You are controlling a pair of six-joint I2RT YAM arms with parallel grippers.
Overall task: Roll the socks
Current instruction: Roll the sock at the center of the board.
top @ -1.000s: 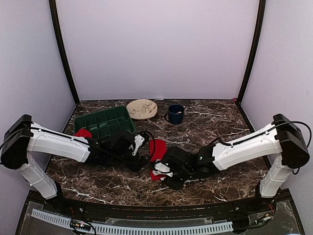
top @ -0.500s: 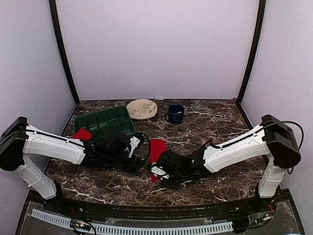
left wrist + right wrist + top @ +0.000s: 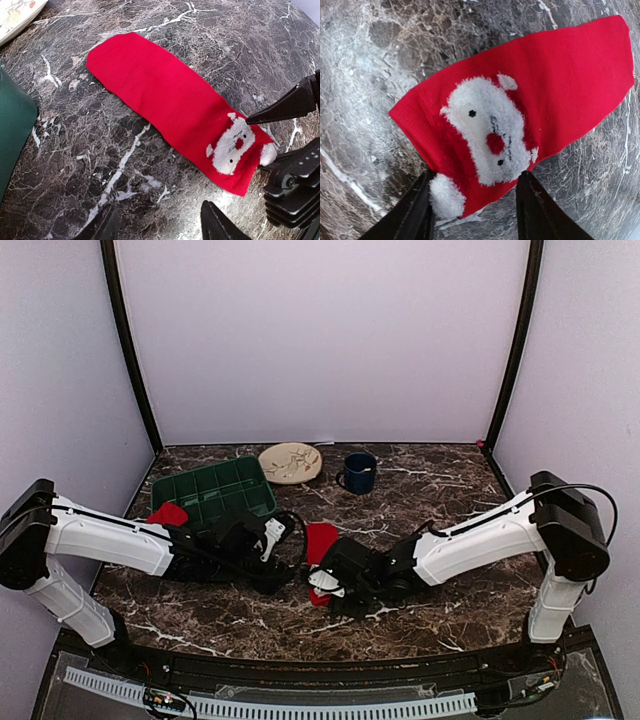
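Right wrist shows my right tool [image 3: 475, 192] has moved down to straddle the Santa end of the sock [image 3: 560, 75], jaws apart, gripping nothing; rolling can begin.

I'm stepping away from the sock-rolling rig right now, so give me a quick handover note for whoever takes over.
Left gripper: open, empty, hovering just short of the flat sock.
Right gripper: open, jaws astride that sock's Santa-face end, not clamped.
Other sock: small red bundle beside the green tray; can't tell if it is properly rolled.
Done: flat sock laid out straight on the marble table.
Left: roll it, probably from the Santa end; check the other one.
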